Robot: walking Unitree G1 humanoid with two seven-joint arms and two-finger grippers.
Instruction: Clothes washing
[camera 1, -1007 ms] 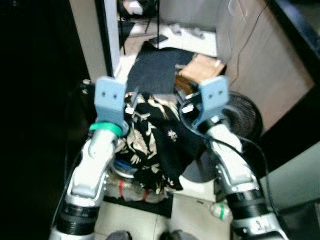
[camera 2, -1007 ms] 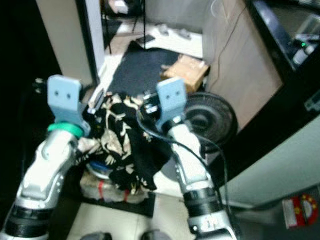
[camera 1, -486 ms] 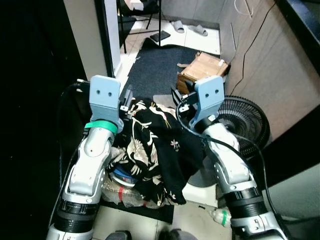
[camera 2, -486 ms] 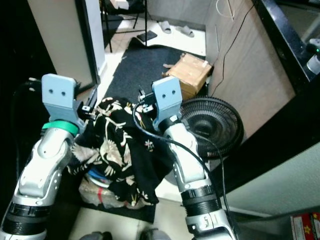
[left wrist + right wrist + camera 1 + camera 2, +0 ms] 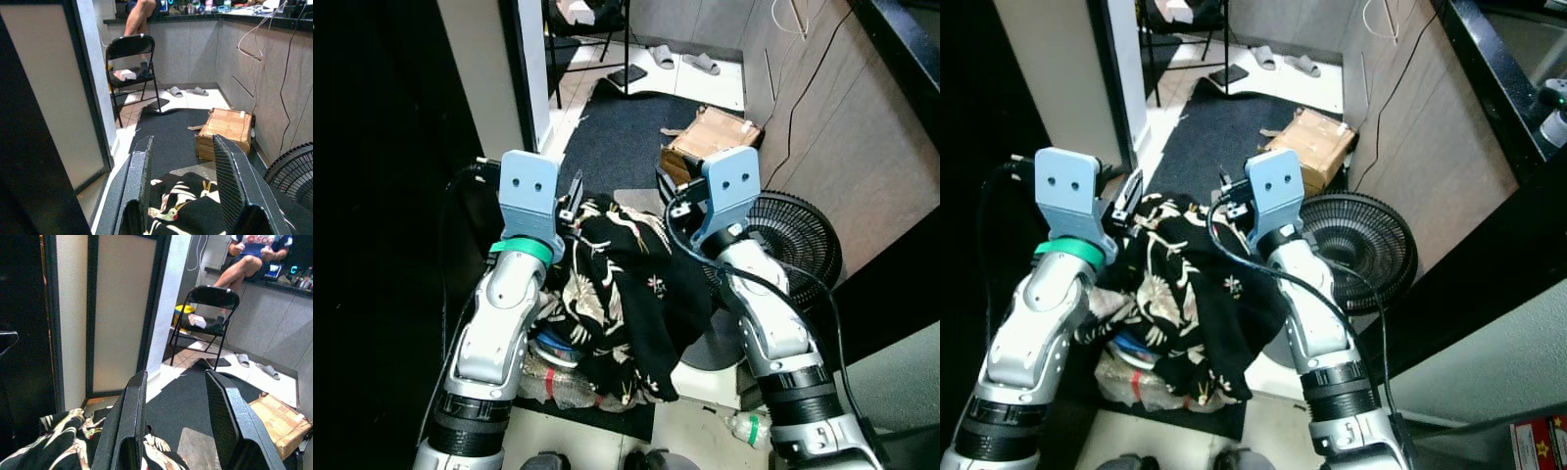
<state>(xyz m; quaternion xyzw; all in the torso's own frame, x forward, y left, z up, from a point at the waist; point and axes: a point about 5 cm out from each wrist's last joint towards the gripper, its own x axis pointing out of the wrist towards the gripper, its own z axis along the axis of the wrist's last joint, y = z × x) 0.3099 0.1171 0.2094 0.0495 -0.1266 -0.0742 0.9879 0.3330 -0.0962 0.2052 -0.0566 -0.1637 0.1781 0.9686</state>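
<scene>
A black garment with a white flower-and-bird print [image 5: 617,284] hangs bunched between my two raised forearms and trails down toward the floor. My left gripper [image 5: 182,142] is open, its fingers apart above the cloth [image 5: 186,205] with nothing between them. My right gripper [image 5: 177,377] is also open, and the garment [image 5: 68,435] lies just under it. In the eye views the left gripper [image 5: 572,194] and right gripper [image 5: 668,196] sit at the garment's top edge, each in front of a blue wrist block.
A black floor fan [image 5: 803,245] stands close to my right arm. A cardboard box [image 5: 710,132] sits on a dark mat [image 5: 626,127] ahead. A door frame [image 5: 524,69] is at left. A plastic-wrapped package lies under the garment. A folding chair [image 5: 132,54] and a seated person [image 5: 249,259] are farther off.
The camera has shifted and the blur has cleared. Both arms keep the same raised pose with the garment draped between them.
</scene>
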